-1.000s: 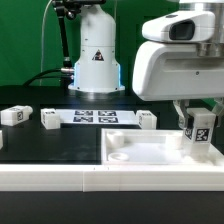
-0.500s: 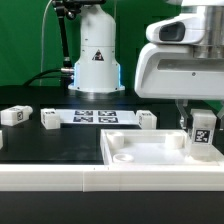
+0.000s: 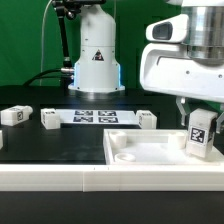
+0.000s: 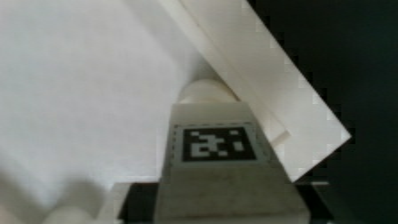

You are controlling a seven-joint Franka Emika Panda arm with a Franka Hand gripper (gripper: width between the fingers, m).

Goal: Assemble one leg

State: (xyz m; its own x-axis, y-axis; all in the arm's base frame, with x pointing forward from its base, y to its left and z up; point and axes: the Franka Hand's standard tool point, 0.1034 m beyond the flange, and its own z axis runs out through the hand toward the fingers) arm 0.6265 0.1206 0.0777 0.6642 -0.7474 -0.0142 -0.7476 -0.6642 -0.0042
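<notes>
Exterior view: the arm (image 3: 185, 65) hangs over the exterior view's right side of the white tabletop tray (image 3: 135, 152), which lies flat on the black table (image 3: 50, 145). The leg (image 3: 200, 133) hangs under the arm, roughly upright, tagged face to the camera, lower end down inside the tray near its right-hand rim. From here I cannot tell whether it touches the tray floor.

This view shows the grip too, since the top of the leg is in plain view below the arm's white housing, with a finger on either side.

Wrist view agrees: the dark fingers (image 4: 143, 205) sit on either side of the leg (image 4: 217, 143), closed against its two flanks, so they are gripping the leg. The tag is sharp and centred. The leg's far end points at the tray's raised rim (image 4: 267, 70), very close to it, with black table beyond. Contact is still not clear.

Only the exterior view shows the rest of the scene:
- The marker board (image 3: 95, 116) lies flat at the back of the table.
- Two small white parts (image 3: 14, 115) (image 3: 49, 118) sit on the exterior view's left of the marker board.
- A third white part (image 3: 147, 118) sits just beyond its right end.
- All three are well apart from the leg.
- The white robot base (image 3: 97, 55) stands behind the marker board against a green backdrop.

The wrist view sees none of that — only leg, fingers, tray and a strip of table.
</notes>
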